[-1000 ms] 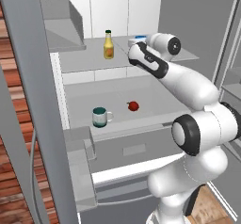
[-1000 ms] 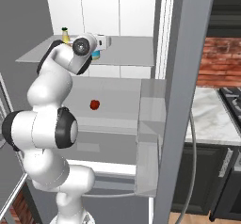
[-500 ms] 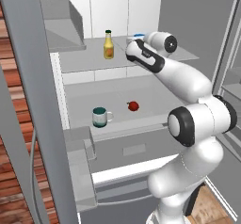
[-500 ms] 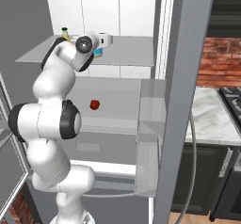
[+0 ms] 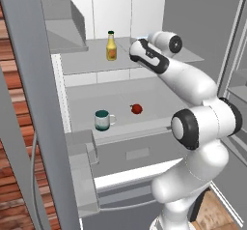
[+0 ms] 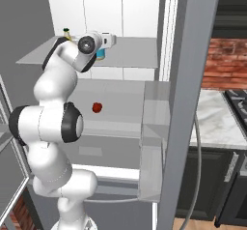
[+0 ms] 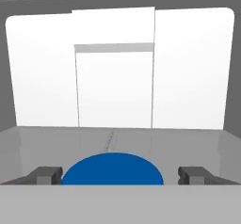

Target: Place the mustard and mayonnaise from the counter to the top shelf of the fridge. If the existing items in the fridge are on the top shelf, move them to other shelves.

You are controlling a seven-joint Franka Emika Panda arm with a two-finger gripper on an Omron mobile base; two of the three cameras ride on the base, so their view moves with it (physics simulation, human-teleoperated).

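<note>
Since the earlier frame the tool (image 7: 113,173) has spread wider; it stands released, fingers (image 7: 47,173) clear on either side of the one mayonnaise (image 7: 112,169) on the top shelf (image 5: 91,64). One mustard (image 5: 111,46) stands there too. Below sit one mug (image 5: 102,120) and one red fruit (image 5: 136,109); in the right base view the arm hides the mug.

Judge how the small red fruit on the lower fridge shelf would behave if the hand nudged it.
The red fruit looks round, so it would probably roll rather than slide. It lies loose on the flat lower shelf, with the teal mug apart from it, so little would likely stop it.
</note>
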